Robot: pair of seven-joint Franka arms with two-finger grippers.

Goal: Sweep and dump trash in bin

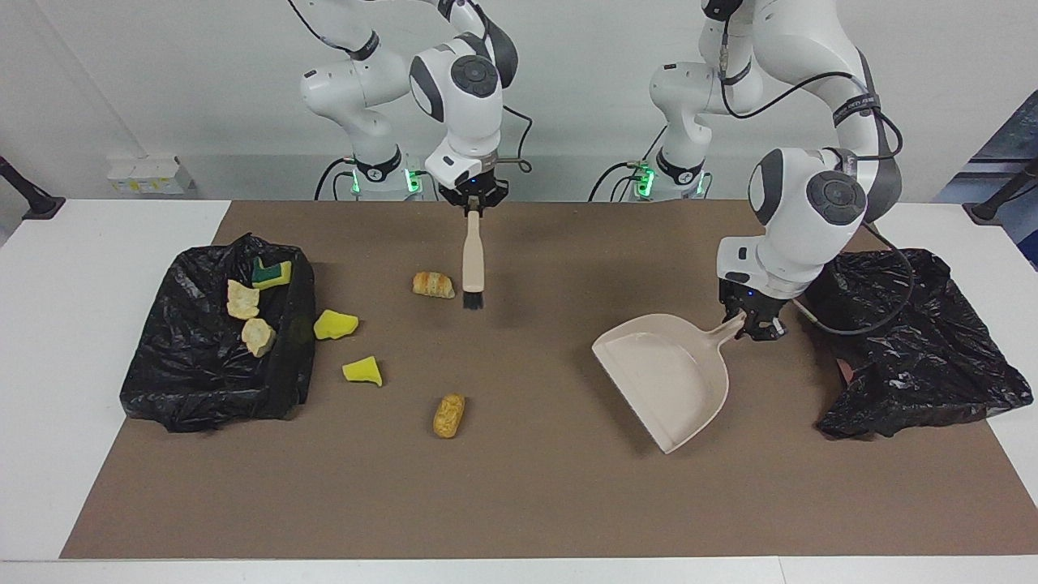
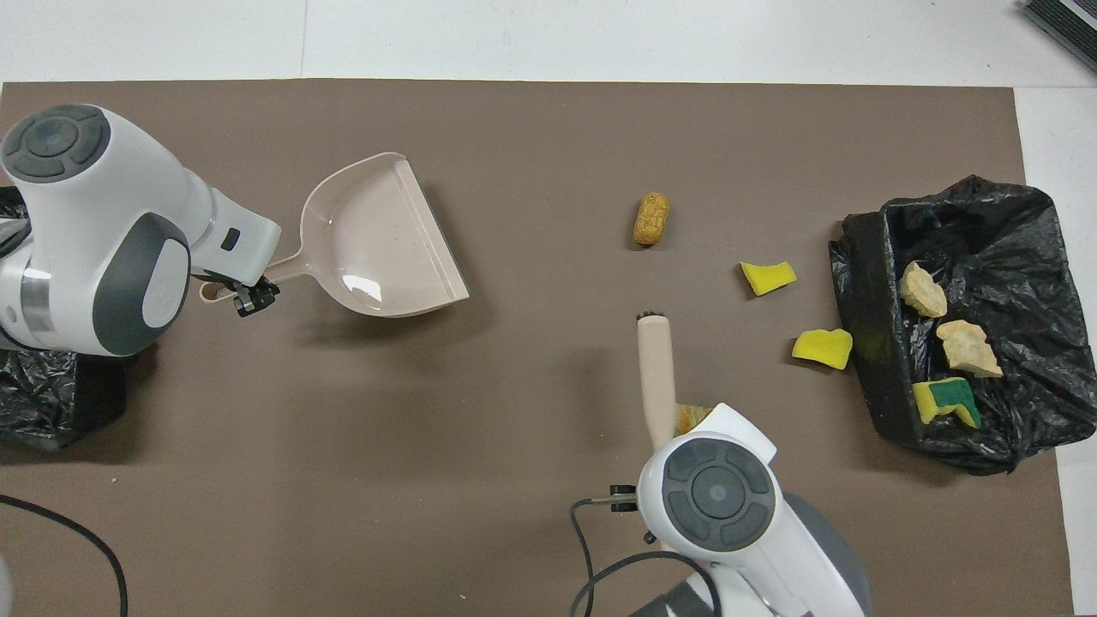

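My right gripper is shut on the handle of the beige brush, whose bristles hang beside a bread-like lump. My left gripper is shut on the handle of the beige dustpan, its mouth facing the trash. A second lump and two yellow sponge chunks lie on the mat. The black-lined bin holds three pieces.
A second black bag sits at the left arm's end of the table, close beside the left gripper. The brown mat covers most of the white table. The left arm's cable trails over that bag.
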